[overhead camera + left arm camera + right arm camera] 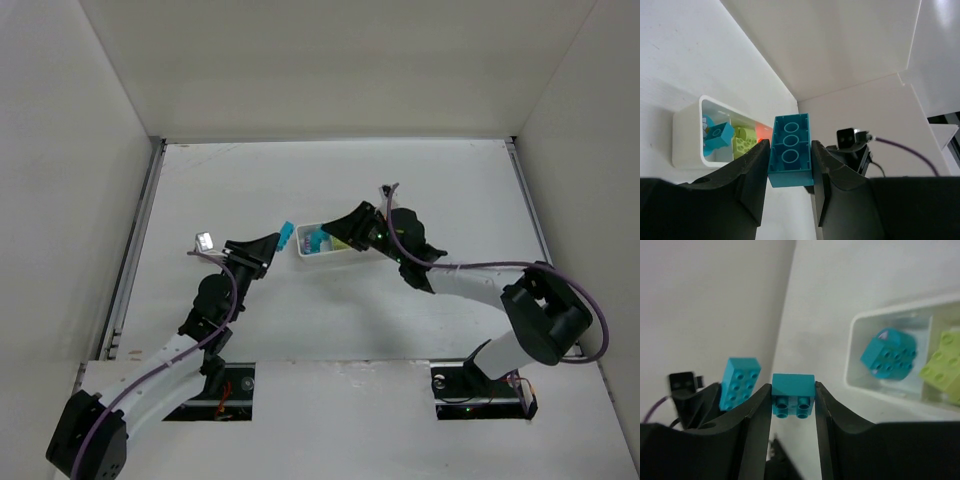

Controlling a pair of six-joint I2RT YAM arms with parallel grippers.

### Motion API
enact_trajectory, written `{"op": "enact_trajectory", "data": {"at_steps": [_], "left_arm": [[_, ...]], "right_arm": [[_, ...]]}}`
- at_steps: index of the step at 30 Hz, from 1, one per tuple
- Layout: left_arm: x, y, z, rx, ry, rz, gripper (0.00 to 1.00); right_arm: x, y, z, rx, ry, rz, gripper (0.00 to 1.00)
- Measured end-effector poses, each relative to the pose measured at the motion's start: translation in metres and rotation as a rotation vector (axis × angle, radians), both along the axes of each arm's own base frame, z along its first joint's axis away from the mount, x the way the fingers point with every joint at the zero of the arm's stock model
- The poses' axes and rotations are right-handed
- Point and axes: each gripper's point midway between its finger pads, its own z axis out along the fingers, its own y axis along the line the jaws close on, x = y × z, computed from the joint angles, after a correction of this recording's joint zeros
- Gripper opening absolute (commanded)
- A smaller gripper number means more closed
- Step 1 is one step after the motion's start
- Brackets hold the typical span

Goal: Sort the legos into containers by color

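Observation:
My left gripper (790, 148) is shut on a long teal lego (790, 155), held hollow side toward the camera, just left of the white tray (322, 255). In the top view this gripper (274, 241) and its lego (286, 236) sit beside the tray's left end. My right gripper (793, 390) is shut on a small teal lego (793, 396), near the same end of the tray (852, 357). The end compartment holds a teal lego (888, 356). A yellow-green lego (942, 365) lies in the one beside it, and an orange-red lego (764, 132) beyond that.
White enclosure walls (80, 130) stand on the left, back and right of the table. The right arm (470, 285) reaches in over the tray from the right, covering most of it in the top view. The two grippers face each other closely.

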Motion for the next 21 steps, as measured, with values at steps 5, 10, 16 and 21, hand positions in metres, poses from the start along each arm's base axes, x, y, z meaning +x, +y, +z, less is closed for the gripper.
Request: {"op": "enact_trajectory", "data": {"at_steps": [5,10,16,21], "left_arm": [[0.001,0.000,-0.004,0.035,-0.001,0.000,0.14],[0.001,-0.001,-0.009,0.067,0.006,-0.006,0.14],[0.002,-0.003,-0.015,0.093,0.016,-0.015,0.15],[0.004,-0.003,-0.020,0.107,0.029,-0.015,0.15]], "right_arm": [[0.035,-0.004,0.006,-0.228,-0.087,-0.086,0.38],[0.051,-0.011,-0.029,-0.419,-0.075,-0.121,0.39],[0.035,-0.010,-0.082,-0.608,-0.010,-0.073,0.39],[0.024,-0.001,-0.089,-0.637,-0.012,-0.046,0.44]]}}
